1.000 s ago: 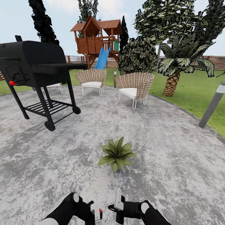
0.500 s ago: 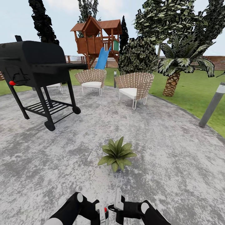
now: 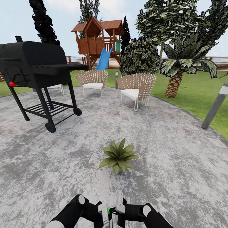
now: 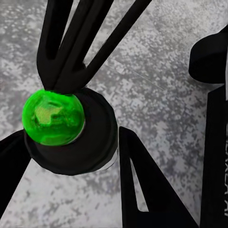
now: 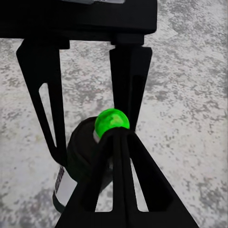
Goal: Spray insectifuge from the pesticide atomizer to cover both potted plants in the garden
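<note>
My left gripper is shut on the pesticide atomizer, a dark bottle with a white label, low in the head view just in front of me. Its round top glows green. My right gripper is shut, and its joined fingertips touch that green top. A single potted plant, a rosette of pointed green leaves, stands on the grey patio a short way ahead of both grippers. Its pot is hidden under the leaves.
A black wheeled grill stands at the left. Two wicker chairs sit at the patio's far side, before a wooden playhouse with a blue slide. A palm and a grey bollard stand by the lawn on the right.
My left gripper has carried the atomizer rightward up against the right gripper's tips. The bottle's top has turned from red to green. The camera and plant have stayed put.
</note>
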Controlling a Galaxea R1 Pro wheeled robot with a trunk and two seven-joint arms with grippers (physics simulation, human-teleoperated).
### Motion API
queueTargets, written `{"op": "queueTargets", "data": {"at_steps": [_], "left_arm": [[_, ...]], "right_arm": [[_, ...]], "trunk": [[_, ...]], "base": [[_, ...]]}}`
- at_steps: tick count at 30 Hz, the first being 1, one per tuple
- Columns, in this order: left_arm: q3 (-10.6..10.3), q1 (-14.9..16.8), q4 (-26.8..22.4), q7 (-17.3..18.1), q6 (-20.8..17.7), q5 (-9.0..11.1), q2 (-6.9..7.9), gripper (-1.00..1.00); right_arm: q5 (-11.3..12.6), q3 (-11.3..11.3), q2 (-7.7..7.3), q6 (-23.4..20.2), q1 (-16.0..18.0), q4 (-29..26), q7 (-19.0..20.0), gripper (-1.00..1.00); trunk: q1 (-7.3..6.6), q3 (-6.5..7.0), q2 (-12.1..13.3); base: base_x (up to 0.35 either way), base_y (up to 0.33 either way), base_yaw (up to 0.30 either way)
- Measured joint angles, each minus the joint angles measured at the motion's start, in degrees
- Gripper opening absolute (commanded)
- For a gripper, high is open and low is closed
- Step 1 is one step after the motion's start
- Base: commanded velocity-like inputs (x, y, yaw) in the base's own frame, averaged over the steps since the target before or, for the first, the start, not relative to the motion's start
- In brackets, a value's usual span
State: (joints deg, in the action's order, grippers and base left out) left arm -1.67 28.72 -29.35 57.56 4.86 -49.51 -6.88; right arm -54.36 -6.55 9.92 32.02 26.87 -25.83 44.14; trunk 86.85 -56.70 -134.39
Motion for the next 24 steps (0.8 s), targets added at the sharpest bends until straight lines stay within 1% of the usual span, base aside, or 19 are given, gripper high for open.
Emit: {"op": "queueTargets", "data": {"at_steps": [4,6,7,8,9,11,14,16,18,19,20,21,22,24], "left_arm": [[-0.23,-0.01,0.14,-0.08,-0.1,-0.56,0.32,-1.0],[-0.31,-0.02,0.16,-0.09,-0.19,-1.21,0.76,-1.0],[-0.32,-0.07,0.16,-0.11,-0.24,-1.88,1.12,-1.0],[-0.31,-0.12,0.15,-0.18,-0.28,-3.02,1.87,-1.0],[-0.27,-0.1,0.13,-0.23,-0.33,-4.28,3.01,-1.0],[-0.08,-0.09,0.09,-0.26,-0.3,-5.4,5.4,-1.0],[0.25,-0.1,0.09,-0.23,-0.21,-5.67,7.84,-1.0],[0.36,-0.22,0.09,-0.24,-0.18,-5.74,10.22,-1.0],[0.46,-0.17,0.08,-0.23,-0.18,-5.47,13.6,-1.0],[0.5,-0.21,0.07,-0.23,-0.17,-5.3,14.42,-1.0],[0.52,-0.23,0.07,-0.23,-0.16,-5.22,14.82,-1.0],[0.53,-0.24,0.07,-0.24,-0.15,-5.22,15.34,-1.0],[0.56,-0.25,0.07,-0.27,-0.16,-5.21,15.87,-1.0],[0.6,-0.26,0.06,-0.57,-0.26,-5.17,16.32,-1.0]], "right_arm": [[0.0,0.0,0.0,0.0,0.0,0.03,-0.04,-1.0],[0.0,0.0,0.0,0.0,0.0,0.05,-0.02,-1.0],[0.0,0.0,0.0,0.0,0.0,0.04,0.0,-1.0],[-0.02,0.0,0.0,-0.01,0.0,0.03,0.01,-1.0],[-0.04,0.0,0.0,-0.01,0.0,0.03,0.0,-1.0],[-0.04,0.0,0.0,0.0,0.0,0.04,0.01,-1.0],[-0.08,0.0,0.0,0.0,0.0,0.05,0.02,-1.0],[-0.09,0.0,0.0,0.0,0.0,0.05,0.02,-1.0],[-0.09,0.01,0.0,0.0,0.0,0.02,0.01,-1.0],[-0.1,0.02,0.0,0.0,0.0,0.01,-0.02,-1.0],[-0.11,0.01,0.0,0.0,0.0,-0.01,-0.02,-1.0],[-0.1,0.01,0.0,0.0,0.0,-0.02,-0.05,1.0],[-0.13,0.0,0.0,0.01,0.0,-0.05,-0.06,1.0],[-0.17,-0.05,0.0,-0.04,0.0,-0.2,-0.22,1.0]], "trunk": [[0.0,0.0,0.0],[0.0,0.0,0.0],[0.0,0.0,0.0],[0.0,0.0,0.0],[0.0,0.0,0.0],[0.0,0.0,0.0],[0.0,0.0,0.0],[0.0,0.0,0.0],[0.0,0.0,0.0],[0.0,0.0,0.0],[0.0,0.0,0.0],[0.0,0.0,0.0],[0.0,0.0,0.0],[0.0,0.0,0.0]], "base": [[0.0,0.0,0.0],[0.0,0.0,0.0],[0.0,0.0,0.0],[0.0,0.0,0.0],[0.0,0.0,0.0],[0.0,0.0,0.0],[0.0,0.0,0.0],[0.0,0.0,0.0],[0.0,0.0,0.0],[0.0,0.0,0.0],[0.0,0.0,0.0],[0.0,0.0,0.0],[0.0,0.0,0.0],[0.0,0.0,0.0]]}}
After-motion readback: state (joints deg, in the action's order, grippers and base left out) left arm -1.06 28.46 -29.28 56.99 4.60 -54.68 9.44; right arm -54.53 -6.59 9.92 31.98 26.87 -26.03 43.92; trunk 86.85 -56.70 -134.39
